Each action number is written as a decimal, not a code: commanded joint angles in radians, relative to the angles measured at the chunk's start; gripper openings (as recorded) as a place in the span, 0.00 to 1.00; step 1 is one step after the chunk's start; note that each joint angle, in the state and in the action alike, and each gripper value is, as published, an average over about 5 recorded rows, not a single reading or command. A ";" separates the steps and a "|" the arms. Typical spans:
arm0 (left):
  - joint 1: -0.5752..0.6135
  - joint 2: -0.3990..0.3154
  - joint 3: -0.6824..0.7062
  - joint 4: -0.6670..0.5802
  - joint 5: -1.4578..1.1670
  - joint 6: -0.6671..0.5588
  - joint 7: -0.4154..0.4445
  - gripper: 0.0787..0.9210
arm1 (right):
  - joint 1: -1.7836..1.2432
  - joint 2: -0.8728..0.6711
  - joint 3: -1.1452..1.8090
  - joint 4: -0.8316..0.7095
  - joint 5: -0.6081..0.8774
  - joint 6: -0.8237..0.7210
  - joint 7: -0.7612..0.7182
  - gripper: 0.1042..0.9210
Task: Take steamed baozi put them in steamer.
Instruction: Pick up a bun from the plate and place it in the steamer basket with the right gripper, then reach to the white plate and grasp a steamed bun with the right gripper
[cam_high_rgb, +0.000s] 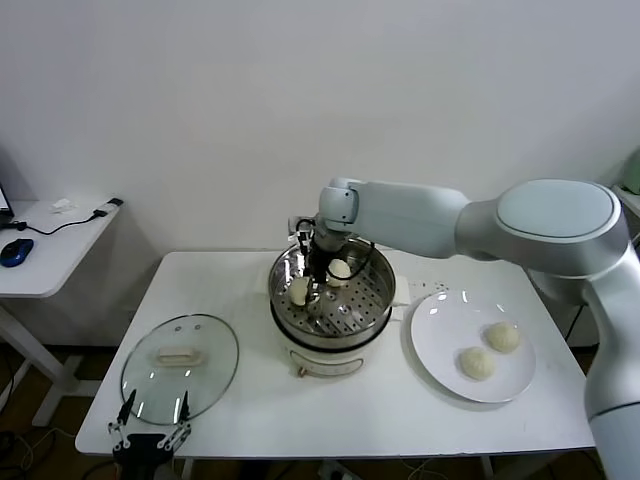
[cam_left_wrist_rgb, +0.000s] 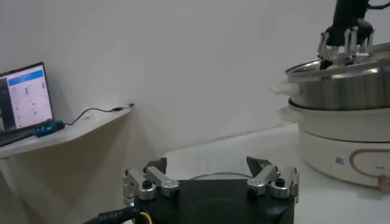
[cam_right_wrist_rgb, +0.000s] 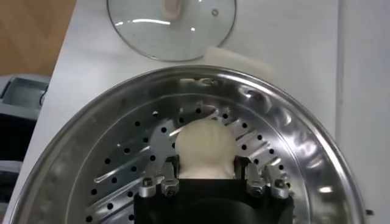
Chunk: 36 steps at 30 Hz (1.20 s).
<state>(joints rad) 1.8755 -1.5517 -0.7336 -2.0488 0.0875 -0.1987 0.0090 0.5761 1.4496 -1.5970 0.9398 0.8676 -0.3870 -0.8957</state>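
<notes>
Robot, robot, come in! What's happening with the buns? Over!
Right gripper down inside shiny steel steamer, fingers around a pale round baozi. Left gripper open, parked at table's near edge. Two baozi on white plate. Nothing blocking.

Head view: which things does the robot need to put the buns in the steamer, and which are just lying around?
For the job:
steamer
two baozi inside
two plated baozi
right hand, down in the steamer

Just lying about:
glass lid
computer mouse on the side desk
left hand, open, waiting by the lid
</notes>
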 joint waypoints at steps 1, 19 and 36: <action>-0.001 0.000 0.003 0.001 0.000 0.001 0.001 0.88 | -0.027 0.017 -0.004 -0.004 -0.001 -0.009 0.020 0.69; -0.007 -0.001 0.009 -0.003 0.014 0.003 0.002 0.88 | 0.251 -0.370 0.004 0.270 -0.049 0.059 -0.070 0.88; -0.010 -0.015 0.009 -0.012 0.058 0.019 0.008 0.88 | 0.025 -0.981 0.155 0.557 -0.528 0.141 -0.153 0.88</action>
<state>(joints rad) 1.8612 -1.5629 -0.7232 -2.0580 0.1314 -0.1819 0.0170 0.7855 0.8121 -1.5746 1.3446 0.6202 -0.2806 -1.0196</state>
